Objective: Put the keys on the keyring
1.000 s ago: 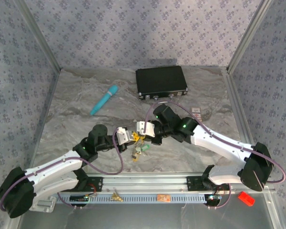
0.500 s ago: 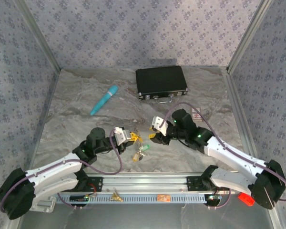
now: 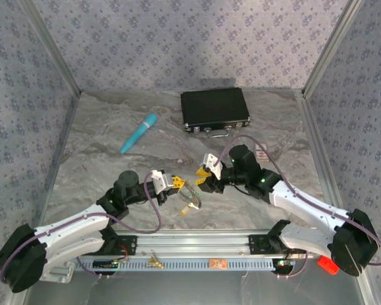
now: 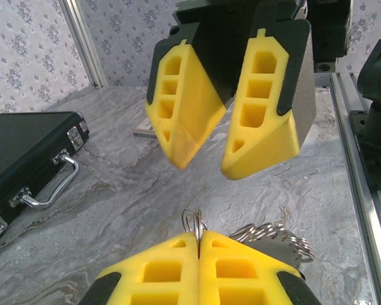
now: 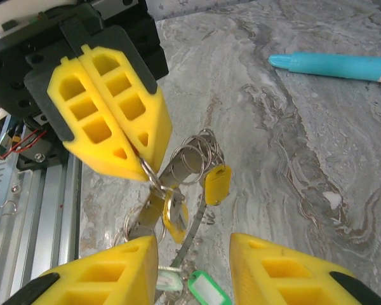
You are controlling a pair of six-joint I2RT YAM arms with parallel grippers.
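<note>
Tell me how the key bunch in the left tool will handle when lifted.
Likely floppy: the key bunch is loose rings and tags, gripped by one thin ring in the left tool, so it should swing. Probably light: its tags look tiny beside the tool. The ring may twist.

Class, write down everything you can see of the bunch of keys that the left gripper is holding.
The bunch of keys is a loose cluster of thin silvery wire rings carrying small pieces: a yellow tag, a green tag lower down and a brassy piece between them. The left gripper is shut on one thin ring at the top, and the rest trails below over the marbled table. The open right gripper is off to the right, clear of its lower end. Whether the lowest keys rest on the table cannot be told.
</note>
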